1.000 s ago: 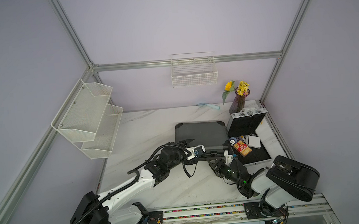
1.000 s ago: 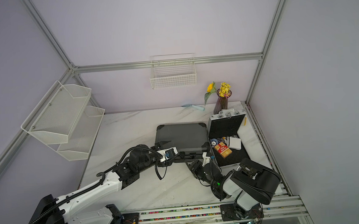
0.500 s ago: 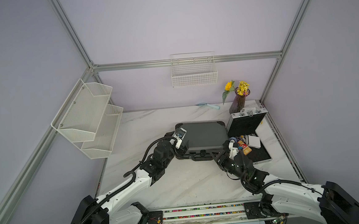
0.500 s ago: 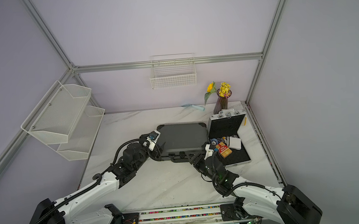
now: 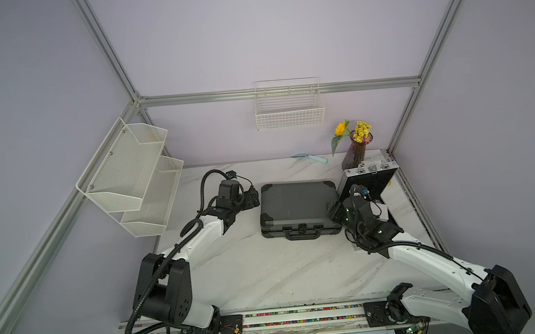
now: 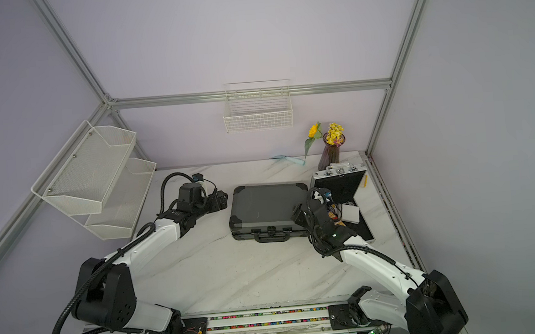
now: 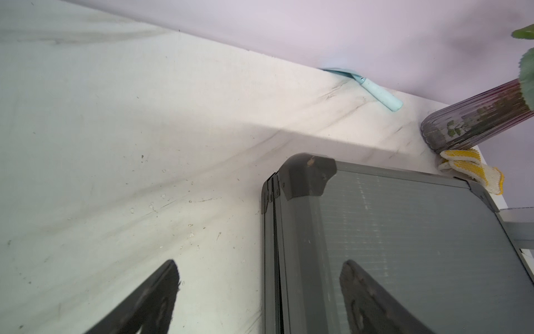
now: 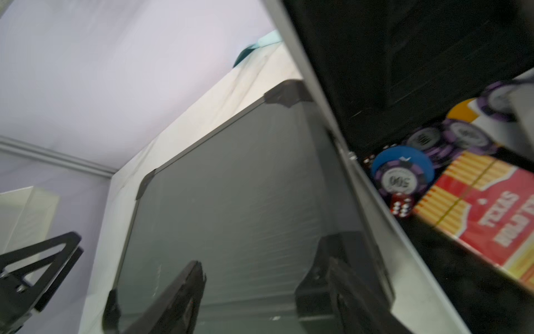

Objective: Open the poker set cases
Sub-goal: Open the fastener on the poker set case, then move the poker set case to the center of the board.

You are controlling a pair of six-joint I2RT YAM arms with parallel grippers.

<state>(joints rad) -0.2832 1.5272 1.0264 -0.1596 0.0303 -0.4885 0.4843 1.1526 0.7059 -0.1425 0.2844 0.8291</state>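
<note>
I'm halfway: silver case (image 5: 375,179) sits open in the counter's (image 5: 268,272) back right corner, chips (image 8: 400,179) showing. The grey case (image 5: 298,207) mid-counter is shut; my left pincer (image 7: 260,264) and right pincer (image 8: 263,260) gape empty beside it.

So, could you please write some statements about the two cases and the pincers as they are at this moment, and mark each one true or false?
1. The dark grey case lies shut on the table. True.
2. The silver case is shut. False: it stands open, and chips show inside.
3. The left pincer and the right pincer are both open. True.
4. The vase stands at the table's back left corner. False: it stands at the back right, behind the silver case.
5. The handle of the dark grey case points to the back wall. False: it points to the robot's side.
</note>
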